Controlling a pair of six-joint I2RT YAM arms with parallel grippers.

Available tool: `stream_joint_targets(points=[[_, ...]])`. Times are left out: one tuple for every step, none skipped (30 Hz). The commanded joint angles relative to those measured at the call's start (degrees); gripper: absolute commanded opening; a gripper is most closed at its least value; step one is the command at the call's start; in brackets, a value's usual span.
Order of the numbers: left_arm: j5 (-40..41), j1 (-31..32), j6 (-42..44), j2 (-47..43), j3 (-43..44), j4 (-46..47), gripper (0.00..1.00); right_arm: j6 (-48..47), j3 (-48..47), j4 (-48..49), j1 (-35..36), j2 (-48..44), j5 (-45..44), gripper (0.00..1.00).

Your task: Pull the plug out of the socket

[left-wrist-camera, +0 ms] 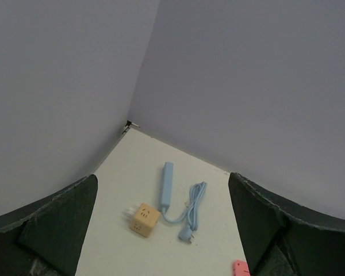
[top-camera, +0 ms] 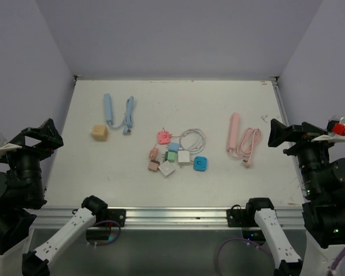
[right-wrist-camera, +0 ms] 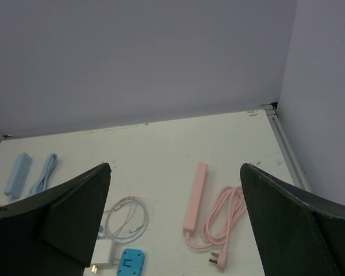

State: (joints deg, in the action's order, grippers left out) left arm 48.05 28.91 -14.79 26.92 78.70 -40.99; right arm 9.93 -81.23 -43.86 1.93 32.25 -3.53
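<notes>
An orange cube socket (top-camera: 99, 133) lies at the left of the table; in the left wrist view (left-wrist-camera: 144, 219) a white plug (left-wrist-camera: 128, 214) sticks out of its left side. My left gripper (top-camera: 53, 133) is open and empty, raised at the table's left edge, well short of the cube. In its own view (left-wrist-camera: 162, 175) the jaws stand wide apart. My right gripper (top-camera: 273, 133) is open and empty, raised at the right edge, and its wrist view (right-wrist-camera: 175, 165) shows the jaws wide apart.
A blue power strip (top-camera: 108, 109) with its cable (top-camera: 128, 115) lies behind the cube. A pink power strip (top-camera: 233, 131) with a coiled cable (top-camera: 250, 144) lies at the right. Several small coloured adapters (top-camera: 172, 156) and thin cables (top-camera: 192, 138) cluster mid-table.
</notes>
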Motion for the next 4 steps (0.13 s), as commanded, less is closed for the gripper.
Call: stream_joint_targets(points=[[0.99,-0.17,1.25,-0.11,-1.17,1.62,1.0,-1.23,0.98,3.16,0.53,1.15,-0.07,0.99],[1.08,-0.17,1.25,-0.2,-1.35,1.7,1.0,-1.32,1.25,3.34,0.7,1.24,-0.33,0.99],[0.9,-0.17,1.34,0.06,-1.53,1.88,0.99,-1.32,1.86,3.51,0.88,1.15,-0.34,0.99],[0.82,-0.17,1.43,0.07,-2.05,2.23,1.0,-1.49,2.13,3.95,0.88,1.06,-0.51,0.99]])
